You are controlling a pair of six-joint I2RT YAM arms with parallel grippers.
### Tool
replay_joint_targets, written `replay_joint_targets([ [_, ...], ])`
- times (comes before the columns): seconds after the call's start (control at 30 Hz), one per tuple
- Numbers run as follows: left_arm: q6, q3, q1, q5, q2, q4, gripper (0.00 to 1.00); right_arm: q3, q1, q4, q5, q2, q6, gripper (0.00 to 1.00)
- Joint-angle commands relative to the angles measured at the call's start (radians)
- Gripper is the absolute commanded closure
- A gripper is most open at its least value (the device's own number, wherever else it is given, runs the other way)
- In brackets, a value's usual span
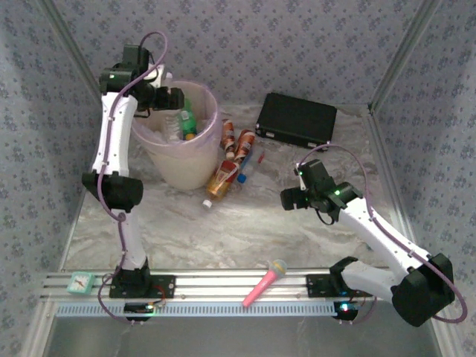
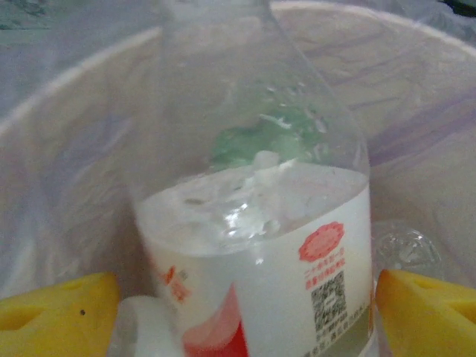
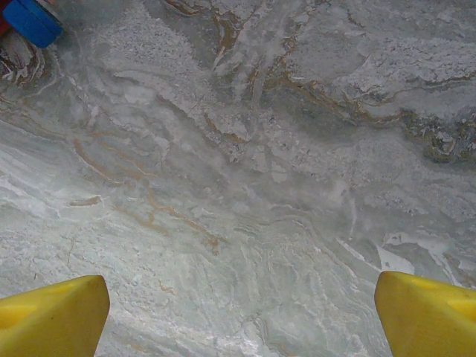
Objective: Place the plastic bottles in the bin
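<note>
Left gripper [image 2: 247,316] is down inside the bin [image 2: 416,97], jaws wide, yellow fingers [image 2: 52,316] at either side of a clear bottle [image 2: 253,223] with a white-and-red label. The right finger is just beside the bottle wall and the left finger stands a little apart from it, so it reads as open, not clamped. The bottle sits upright between them, with a white cap [image 2: 141,331] beside its base. From the top view, the left arm reaches over the bin rim, and a green bottle [image 1: 187,119] lies among others in the bin. A cluster of orange-brown bottles [image 1: 234,145] lies on the counter [image 1: 223,230] just right of the bin, touching or near its wall. Right gripper [image 3: 242,312] hangs over bare counter well right of that cluster, jaws wide, nothing between them; a blue cap [image 3: 31,21] is at the top-left corner of its wrist view. Black case [image 1: 297,120] at the back, pink toy microphone [image 1: 264,282] at the near rail.
</note>
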Motion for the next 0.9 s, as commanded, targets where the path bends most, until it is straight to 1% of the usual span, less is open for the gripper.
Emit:
replay_joint_targets([
  [0.0, 0.013, 0.023, 0.006, -0.072, -0.101, 0.019, 0.12, -0.008, 0.002, 0.004, 0.008, 0.007, 0.003, 0.05],
  [0.1, 0.009, 0.008, 0.004, -0.104, -0.131, 0.032, 0.20, -0.005, 0.004, 0.006, 0.004, 0.017, 0.003, 0.05],
  [0.27, 0.002, -0.058, 0.000, -0.150, -0.144, 0.085, 0.39, -0.007, 0.004, 0.015, -0.003, 0.023, 0.003, 0.06],
  [0.47, 0.008, -0.114, -0.016, -0.143, -0.106, 0.116, 0.61, -0.011, 0.010, 0.018, -0.005, 0.029, 0.011, 0.05],
  [0.6, 0.001, -0.226, -0.030, -0.140, -0.121, 0.135, 0.62, -0.011, 0.013, 0.024, -0.006, 0.040, 0.009, 0.05],
  [0.67, -0.011, -0.354, -0.031, -0.140, -0.168, 0.182, 0.65, -0.011, 0.015, 0.031, -0.009, 0.047, 0.011, 0.06],
  [0.77, -0.030, -0.586, -0.032, -0.140, -0.266, 0.298, 0.66, -0.010, 0.020, 0.041, -0.015, 0.055, 0.013, 0.05],
  [0.87, -0.044, -0.718, -0.028, -0.139, -0.330, 0.352, 0.66, -0.002, 0.025, 0.040, -0.014, 0.060, 0.010, 0.06],
])
